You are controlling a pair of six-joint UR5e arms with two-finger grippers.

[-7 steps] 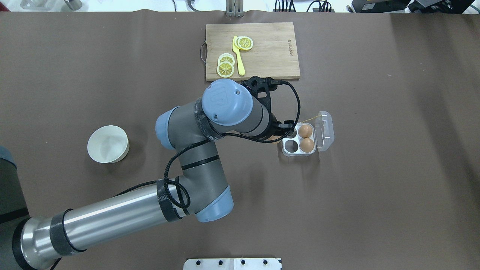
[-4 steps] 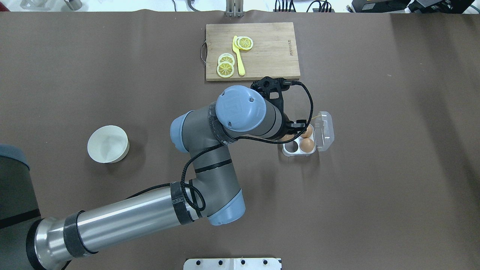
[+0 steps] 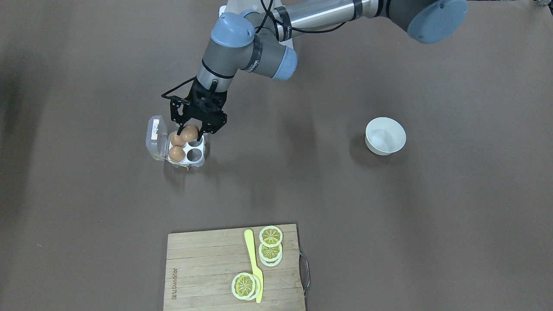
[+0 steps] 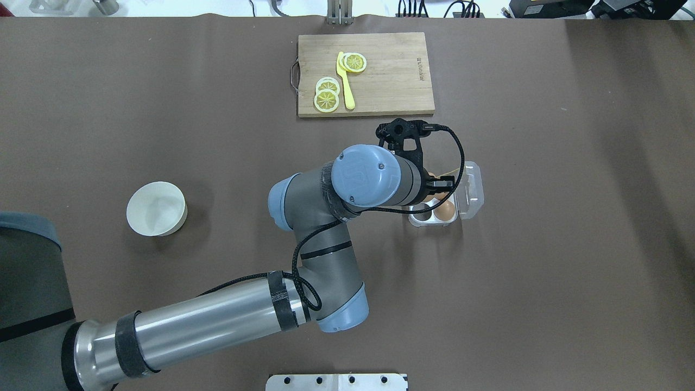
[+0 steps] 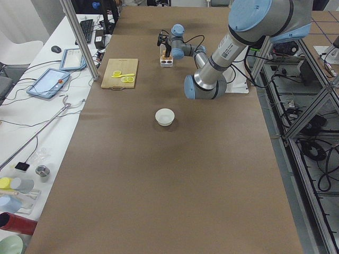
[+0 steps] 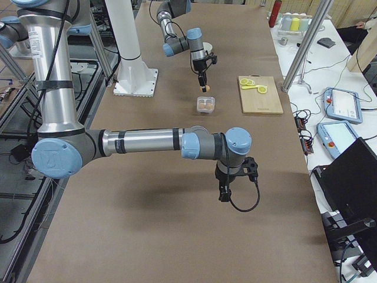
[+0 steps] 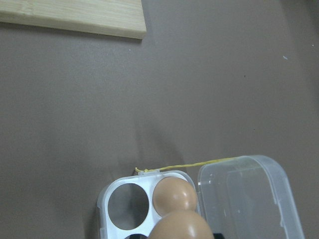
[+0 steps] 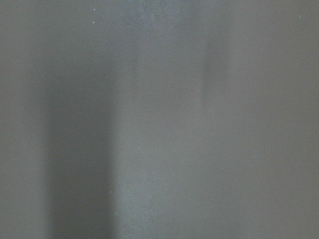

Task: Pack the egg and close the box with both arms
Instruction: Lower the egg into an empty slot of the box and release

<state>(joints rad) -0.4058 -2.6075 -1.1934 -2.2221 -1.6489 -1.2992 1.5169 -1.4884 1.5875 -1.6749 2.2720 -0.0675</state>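
Observation:
The clear four-cup box (image 3: 198, 160) lies open on the table, its lid (image 3: 156, 135) folded back and a yellow string (image 7: 199, 163) at the hinge. Two brown eggs (image 3: 176, 153) sit in the cups beside the lid, and the other cups (image 7: 124, 201) are empty. My left gripper (image 3: 189, 134) is shut on a third egg (image 3: 189, 132) and holds it just above the box's robot-side edge. That egg fills the bottom of the left wrist view (image 7: 182, 226). In the overhead view the wrist and gripper hide most of the egg above the box (image 4: 442, 210). My right gripper (image 6: 224, 191) hangs over bare table far from the box; I cannot tell its state.
A bamboo cutting board (image 4: 391, 81) with citrus slices (image 4: 326, 100) and a yellow knife (image 4: 345, 81) lies beyond the box. A white bowl (image 4: 156, 208) stands far to the left. The white base plate (image 4: 336, 382) is at the near edge.
My left arm has swung to the right with the egg, from beside the box's left edge to over the box, hiding part of it in the overhead view.

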